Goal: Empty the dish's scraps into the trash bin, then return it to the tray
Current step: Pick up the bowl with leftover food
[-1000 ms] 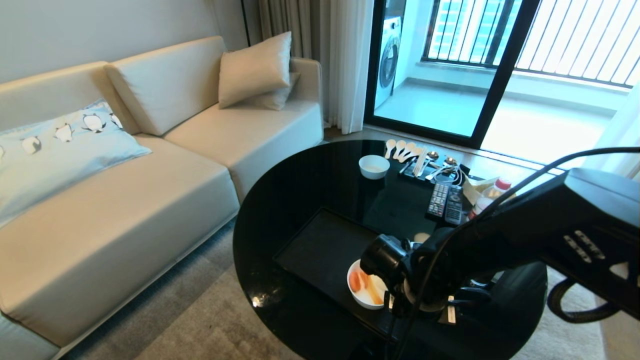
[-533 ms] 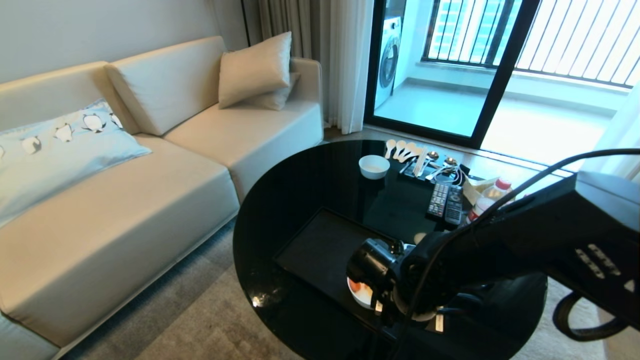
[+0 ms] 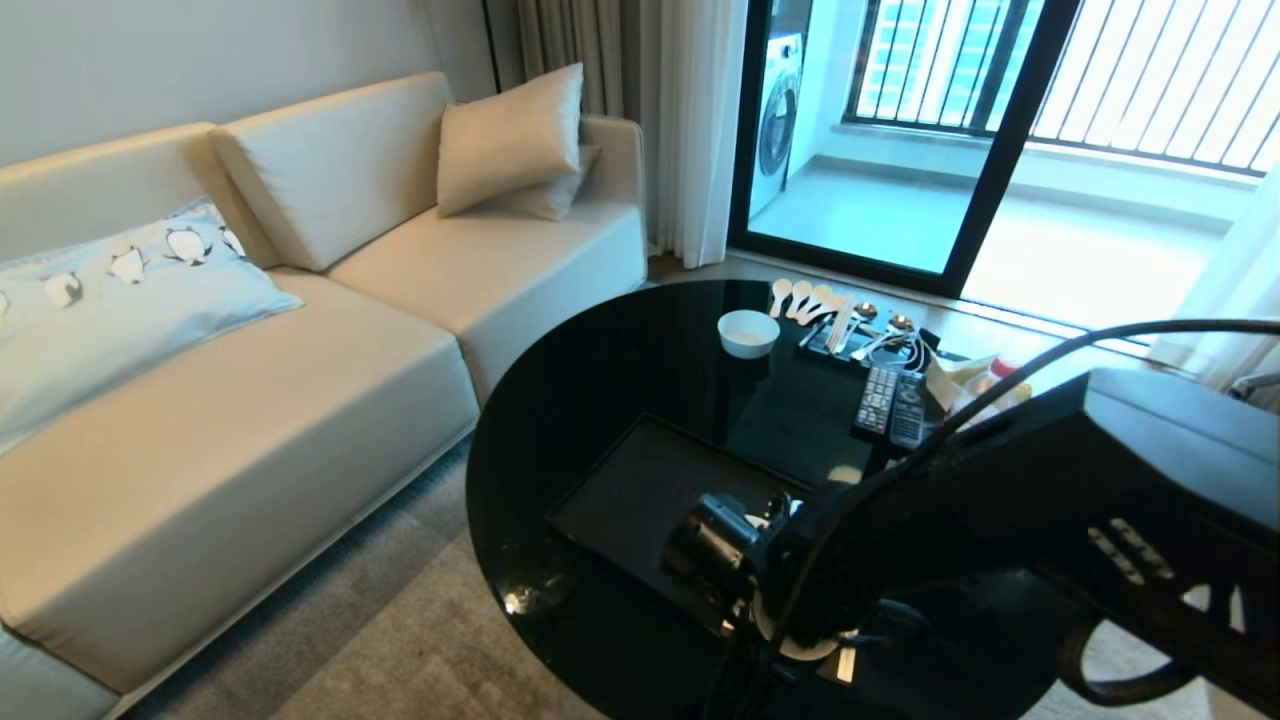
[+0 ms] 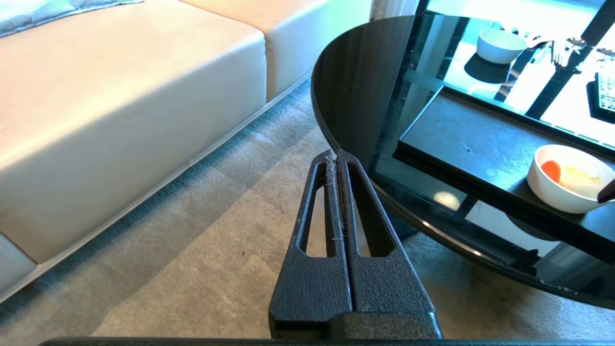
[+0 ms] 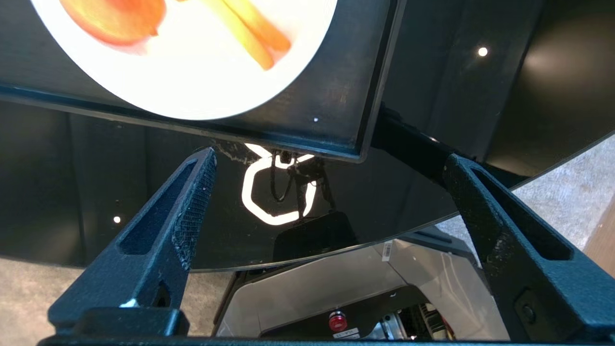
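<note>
The dish (image 4: 569, 179), a white bowl, stands near a corner of the black tray (image 4: 475, 149). In it lie the scraps (image 5: 120, 19), an orange carrot slice and yellowish sticks (image 5: 250, 30). My right gripper (image 5: 330, 157) hangs open over the tray's near corner (image 5: 336, 134) and the table edge. The dish (image 5: 192, 72) lies just beyond its fingertips, with the tray's rim between them. In the head view my right arm (image 3: 900, 540) hides the dish. My left gripper (image 4: 336, 154) is shut and parked low over the carpet, beside the table. The trash bin is out of view.
On the round glossy black table (image 3: 600, 350), a smaller white bowl (image 3: 748, 333), spoons (image 3: 815, 303) and two remotes (image 3: 893, 405) sit at the far side. A beige sofa (image 3: 250, 400) stands to the left. My own base (image 5: 336, 288) shows below the table edge.
My right arm has swung left and toward the table's near edge, with the wrist rolling. It now covers the dish, which showed in the head view a second ago.
</note>
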`<state>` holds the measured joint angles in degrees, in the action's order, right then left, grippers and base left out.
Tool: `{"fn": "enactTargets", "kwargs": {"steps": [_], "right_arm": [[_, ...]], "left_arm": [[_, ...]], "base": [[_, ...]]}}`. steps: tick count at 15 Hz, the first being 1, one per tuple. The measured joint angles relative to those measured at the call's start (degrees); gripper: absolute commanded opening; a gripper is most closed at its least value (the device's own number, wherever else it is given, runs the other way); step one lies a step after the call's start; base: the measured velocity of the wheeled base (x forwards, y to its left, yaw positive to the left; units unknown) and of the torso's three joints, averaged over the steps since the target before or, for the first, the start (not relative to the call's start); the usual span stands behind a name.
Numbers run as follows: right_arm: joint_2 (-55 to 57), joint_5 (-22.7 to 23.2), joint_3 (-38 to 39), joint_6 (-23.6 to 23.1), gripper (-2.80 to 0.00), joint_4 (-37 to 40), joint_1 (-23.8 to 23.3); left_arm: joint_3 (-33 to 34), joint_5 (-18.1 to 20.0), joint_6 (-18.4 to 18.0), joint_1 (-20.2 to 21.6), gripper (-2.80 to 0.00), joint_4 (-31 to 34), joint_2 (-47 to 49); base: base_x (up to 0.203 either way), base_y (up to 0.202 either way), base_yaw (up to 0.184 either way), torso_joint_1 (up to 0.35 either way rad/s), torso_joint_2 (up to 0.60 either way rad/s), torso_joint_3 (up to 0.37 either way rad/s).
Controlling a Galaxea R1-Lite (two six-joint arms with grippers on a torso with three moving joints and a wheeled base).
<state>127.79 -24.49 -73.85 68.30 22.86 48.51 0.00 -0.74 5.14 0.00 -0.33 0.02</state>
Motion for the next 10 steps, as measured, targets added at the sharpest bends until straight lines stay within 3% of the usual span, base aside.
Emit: {"fn": "enactTargets", "kwargs": {"steps": [10], "right_arm": [[1.6,-0.5,-5.7,1.9,0.0,0.3,0.0]], "left_arm": [[0.0,0.0,0.0,0.0,-2.8,0.0,0.0]], "base": [[0.0,0.0,0.0,0.0,0.0,0.0]]}}
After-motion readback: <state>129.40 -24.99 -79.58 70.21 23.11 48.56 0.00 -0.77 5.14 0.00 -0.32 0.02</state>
